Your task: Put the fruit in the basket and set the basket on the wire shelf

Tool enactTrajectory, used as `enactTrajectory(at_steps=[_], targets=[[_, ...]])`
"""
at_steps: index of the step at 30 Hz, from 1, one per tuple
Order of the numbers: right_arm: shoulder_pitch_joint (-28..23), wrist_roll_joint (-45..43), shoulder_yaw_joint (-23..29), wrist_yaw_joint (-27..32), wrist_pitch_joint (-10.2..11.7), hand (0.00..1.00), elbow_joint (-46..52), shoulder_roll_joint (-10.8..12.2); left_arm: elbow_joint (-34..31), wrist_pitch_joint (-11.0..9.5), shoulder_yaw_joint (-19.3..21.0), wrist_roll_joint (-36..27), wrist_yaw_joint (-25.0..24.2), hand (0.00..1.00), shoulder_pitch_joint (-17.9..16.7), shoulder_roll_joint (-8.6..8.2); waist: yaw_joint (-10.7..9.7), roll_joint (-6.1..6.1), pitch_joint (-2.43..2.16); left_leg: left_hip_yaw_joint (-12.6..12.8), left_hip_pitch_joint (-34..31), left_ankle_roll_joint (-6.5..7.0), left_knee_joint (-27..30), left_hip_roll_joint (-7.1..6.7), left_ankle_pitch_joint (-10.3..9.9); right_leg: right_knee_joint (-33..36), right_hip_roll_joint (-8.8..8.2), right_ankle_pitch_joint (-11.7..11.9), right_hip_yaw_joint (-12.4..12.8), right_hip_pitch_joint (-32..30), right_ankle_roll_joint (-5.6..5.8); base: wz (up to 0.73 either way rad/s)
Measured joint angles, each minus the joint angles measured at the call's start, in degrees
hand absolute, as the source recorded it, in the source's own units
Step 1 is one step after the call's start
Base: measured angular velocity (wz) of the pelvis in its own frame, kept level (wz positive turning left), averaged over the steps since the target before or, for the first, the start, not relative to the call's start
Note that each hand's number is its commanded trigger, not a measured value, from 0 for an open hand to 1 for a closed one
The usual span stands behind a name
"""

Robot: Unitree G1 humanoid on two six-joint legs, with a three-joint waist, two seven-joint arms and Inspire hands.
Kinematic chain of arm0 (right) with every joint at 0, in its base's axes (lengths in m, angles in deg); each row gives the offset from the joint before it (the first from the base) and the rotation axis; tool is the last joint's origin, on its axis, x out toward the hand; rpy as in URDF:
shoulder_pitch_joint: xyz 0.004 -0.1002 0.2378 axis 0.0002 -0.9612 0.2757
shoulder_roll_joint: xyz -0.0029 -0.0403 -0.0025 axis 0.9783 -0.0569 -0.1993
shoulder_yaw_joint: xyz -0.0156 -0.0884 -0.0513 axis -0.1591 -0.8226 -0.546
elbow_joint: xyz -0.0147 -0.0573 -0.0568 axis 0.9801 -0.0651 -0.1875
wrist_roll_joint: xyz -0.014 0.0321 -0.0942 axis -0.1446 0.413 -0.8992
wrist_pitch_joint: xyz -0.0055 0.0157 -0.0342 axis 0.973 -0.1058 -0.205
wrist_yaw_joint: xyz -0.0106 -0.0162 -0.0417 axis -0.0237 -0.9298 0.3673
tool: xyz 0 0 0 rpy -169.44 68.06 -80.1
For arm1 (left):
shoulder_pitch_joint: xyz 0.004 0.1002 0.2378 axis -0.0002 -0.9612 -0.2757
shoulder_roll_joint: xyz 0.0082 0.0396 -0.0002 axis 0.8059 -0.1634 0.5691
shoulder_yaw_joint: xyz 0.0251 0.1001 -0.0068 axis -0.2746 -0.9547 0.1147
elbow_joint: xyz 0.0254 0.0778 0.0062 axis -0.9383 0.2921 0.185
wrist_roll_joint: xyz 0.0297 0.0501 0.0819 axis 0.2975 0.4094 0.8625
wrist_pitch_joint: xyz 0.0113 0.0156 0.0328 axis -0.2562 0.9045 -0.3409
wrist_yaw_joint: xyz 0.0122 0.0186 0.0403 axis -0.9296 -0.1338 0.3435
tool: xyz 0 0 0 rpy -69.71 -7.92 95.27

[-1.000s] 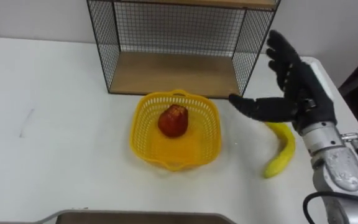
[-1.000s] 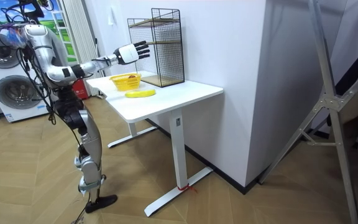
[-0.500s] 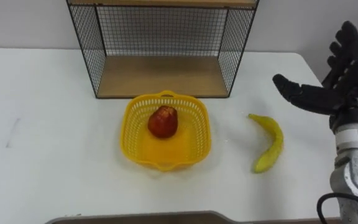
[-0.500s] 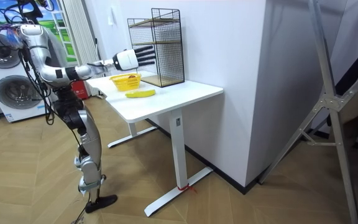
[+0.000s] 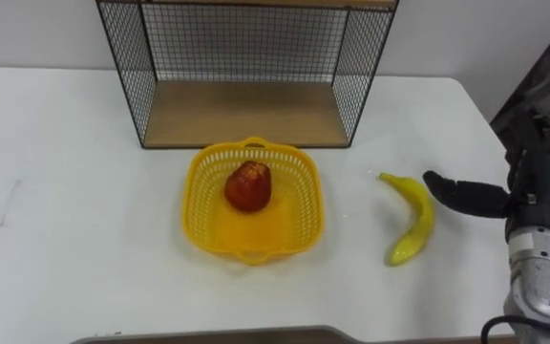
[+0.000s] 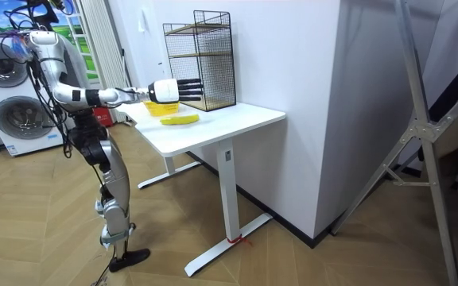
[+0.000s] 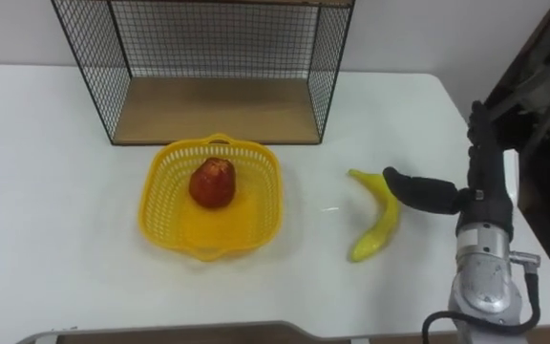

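Observation:
A yellow plastic basket (image 5: 251, 222) sits on the white table (image 5: 84, 220) in front of the wire shelf (image 5: 246, 76), with a red apple (image 5: 247, 185) inside it. To the basket's right a banana (image 5: 411, 218) lies on the table. My right hand (image 5: 531, 191) hovers just right of the banana, seen edge-on, open, with fingers straight and the thumb (image 5: 466, 196) pointing at the fruit without touching it. In the room view the right hand (image 6: 165, 90) reaches out over the table above the banana (image 6: 179, 119).
The shelf has a wooden bottom board (image 5: 246, 115) and an open front facing me. The table's right edge (image 5: 490, 124) runs close behind my hand. In the room view, washing machines (image 6: 10, 111) stand behind the robot, which stands at the table's end.
My right hand has dropped and swung right, from above the banana to its right side, turning edge-on. The eye view has shifted a little; basket, apple and banana have stayed put.

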Motion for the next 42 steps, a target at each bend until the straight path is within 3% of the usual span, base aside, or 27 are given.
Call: enactTrajectory(at_steps=[4, 9, 21, 36, 37, 38, 39, 42], targets=[[0.1, -1.3, -1.5, -0.9, -0.1, 0.0, -4.3, 0.0, 0.0, 0.8, -0.1, 0.0, 0.1, 0.0, 0.0, 0.0, 0.2, -0.16, 0.03, -0.1, 0.0, 0.0, -0.1, 0.0, 0.0, 0.0, 0.0, 0.0, -0.1, 0.0, 0.0, 0.0], [0.1, -1.7, -4.5, -3.5, -2.5, 0.0, -9.3, 0.0, 0.0, 1.8, -0.4, -0.1, -0.1, 0.0, 0.0, -0.01, 0.3, 0.15, 0.06, -0.3, -0.1, 0.01, 0.1, -0.04, 0.0, 0.1, -0.06, 0.0, -0.2, 0.0, 0.0, 0.0], [0.8, -3.5, -6.4, -5.1, -3.8, 0.0, -10.4, 0.0, 0.0, 3.5, -0.4, 0.2, -0.4, 0.0, 0.1, -0.22, 0.4, 0.57, 0.05, -0.5, -0.1, 0.01, 0.7, -0.04, 0.0, 0.1, -0.13, 0.0, -0.6, 0.3, 0.0, 0.0], [3.3, -9.4, -6.3, -8.0, -1.7, 0.0, -19.0, 0.0, -0.7, 5.3, -0.4, 0.3, -0.2, 0.0, -0.6, -0.1, 0.3, -0.19, -0.44, -1.8, 0.9, 0.0, 0.8, -0.09, 0.0, -1.0, -0.12, 0.0, -1.6, 2.0, 0.04, 0.03], [3.5, -9.7, -6.3, -8.2, -1.5, 0.53, -19.6, 0.0, -0.6, 5.5, -0.4, 0.3, -0.2, 0.0, -0.6, -0.12, 0.3, -0.2, -0.46, -1.8, 0.9, 0.0, 0.8, -0.08, 0.0, -1.0, -0.12, 0.0, -1.6, 2.1, 0.04, 0.05], [3.6, -9.9, -6.3, -8.2, -1.2, 0.89, -20.0, 0.0, -0.6, 5.7, -0.4, 0.3, -0.3, 0.0, -0.6, -0.13, 0.3, -0.21, -0.47, -1.9, 0.9, 0.0, 0.8, -0.08, 0.0, -1.0, -0.12, 0.0, -1.7, 2.1, 0.03, 0.0], [3.7, -10.2, -6.2, -8.3, -0.5, 1.0, -20.9, 0.0, -0.5, 5.9, -0.4, 0.3, -0.4, 0.0, -0.6, -0.14, 0.3, -0.22, -0.5, -1.9, 1.0, 0.0, 0.8, -0.08, 0.0, -0.9, -0.13, 0.1, -1.8, 2.3, 0.01, 0.0], [4.0, -11.3, -5.6, -8.4, -0.5, 1.0, -21.8, 0.0, -0.5, 7.0, -0.3, 0.3, -0.5, 0.0, -0.6, -0.14, 0.3, -0.28, -0.64, -1.9, 1.3, 0.0, 0.8, -0.11, 0.0, -1.0, -0.24, 0.1, -2.0, 2.6, 0.0, 0.0]])
